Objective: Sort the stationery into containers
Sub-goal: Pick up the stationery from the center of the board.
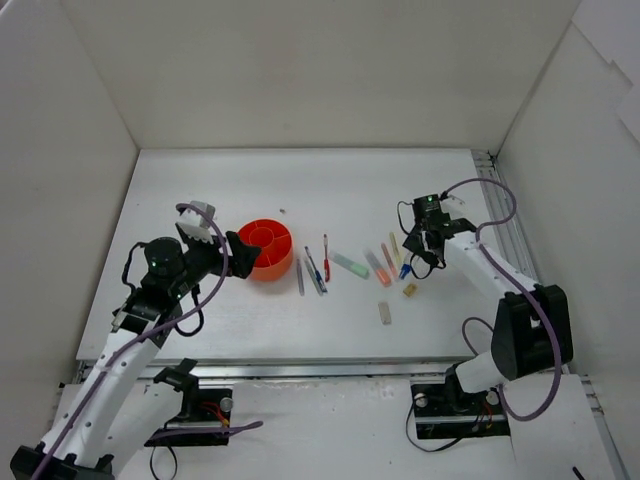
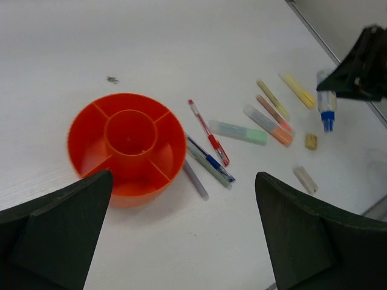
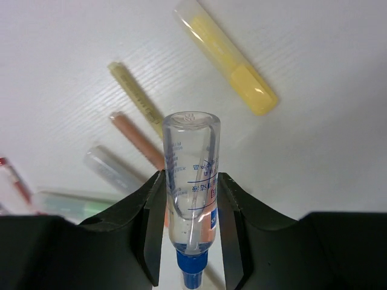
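Counter (image 1: 300, 330): carries everything; sorting has barely begun.
Bowl (image 1: 268, 266): left of the counter's middle; every compartment in view is bare.
Left fingers (image 2: 184, 175): spread wide, holding nothing, hovering by the bowl.
Right fingers (image 3: 190, 199): toward the right edge, clamped on a clear blue-capped bottle (image 3: 191, 151), the first item in hand.
Pens (image 1: 315, 268): lying just right of the bowl, unsorted.
Markers (image 1: 378, 265): a loose row right of the pens.
Erasers (image 1: 385, 312): two, nearer the front edge, not yet sorted.
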Controlling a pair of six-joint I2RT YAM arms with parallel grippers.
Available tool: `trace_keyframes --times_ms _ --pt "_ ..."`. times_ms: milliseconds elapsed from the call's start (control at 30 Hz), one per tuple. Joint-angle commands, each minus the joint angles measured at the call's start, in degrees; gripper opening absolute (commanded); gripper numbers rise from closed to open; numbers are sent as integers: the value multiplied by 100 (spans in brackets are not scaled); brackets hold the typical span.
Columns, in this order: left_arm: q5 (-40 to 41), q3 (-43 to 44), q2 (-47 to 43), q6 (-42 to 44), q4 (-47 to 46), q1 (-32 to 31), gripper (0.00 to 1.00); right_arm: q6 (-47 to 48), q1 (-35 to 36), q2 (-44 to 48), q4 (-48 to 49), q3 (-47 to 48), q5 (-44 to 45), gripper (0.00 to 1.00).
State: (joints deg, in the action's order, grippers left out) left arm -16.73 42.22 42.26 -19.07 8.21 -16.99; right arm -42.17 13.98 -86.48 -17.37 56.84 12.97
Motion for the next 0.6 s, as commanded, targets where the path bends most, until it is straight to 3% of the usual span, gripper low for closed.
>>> trace_keyframes --times_ms 0,167,267,433,533,567 --pt "-858 120 326 474 -768 -444 99 -220 35 833 49 -32 -101 5" --pt "-833 776 1344 1282 -927 -1838 99 -563 219 1115 75 64 -637 0" --pt "-270 1358 2170 1485 -847 -2700 99 -941 491 1168 407 12 -638 0" --pt "817 1702 3207 1389 -1362 -3415 100 -1653 571 1212 1102 -260 -1208 0" --pt "1233 1510 3394 1134 -1988 -3486 99 -2311 492 1116 1953 -498 -2252 0" --pt "1295 1457 3394 1107 -2120 -3486 99 -2792 431 1037 2269 -603 -3090 0"
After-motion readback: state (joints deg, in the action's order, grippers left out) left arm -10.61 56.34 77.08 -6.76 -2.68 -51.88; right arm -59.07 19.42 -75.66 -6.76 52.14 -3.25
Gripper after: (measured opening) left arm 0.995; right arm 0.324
